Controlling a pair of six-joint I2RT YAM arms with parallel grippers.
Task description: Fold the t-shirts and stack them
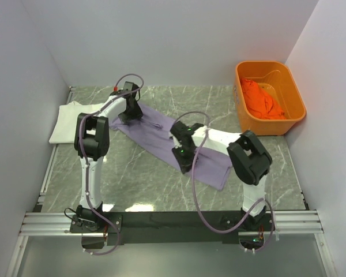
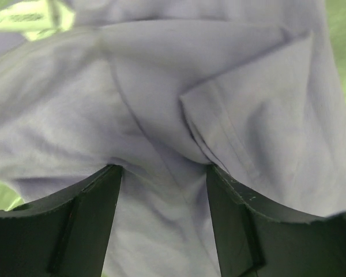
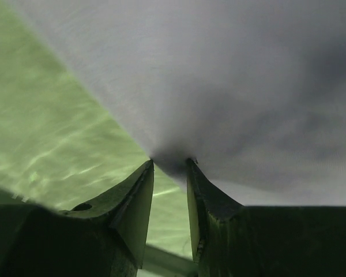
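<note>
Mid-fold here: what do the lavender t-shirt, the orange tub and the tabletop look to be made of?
Lavender t-shirt: soft matte knit cloth, likely cotton; it creases and shows a stitched sleeve hem. Orange tub: rigid moulded plastic, slightly glossy, with a rolled rim. Tabletop: grey veined, marble-look surface; whether it is real stone or laminate cannot be told.

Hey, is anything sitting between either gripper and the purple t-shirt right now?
Nothing visible. The left gripper sits right over the purple t-shirt, jaws apart, and the shirt's edge reaches the tip of the right gripper. The white t-shirt and orange tub lie off to the sides.
</note>
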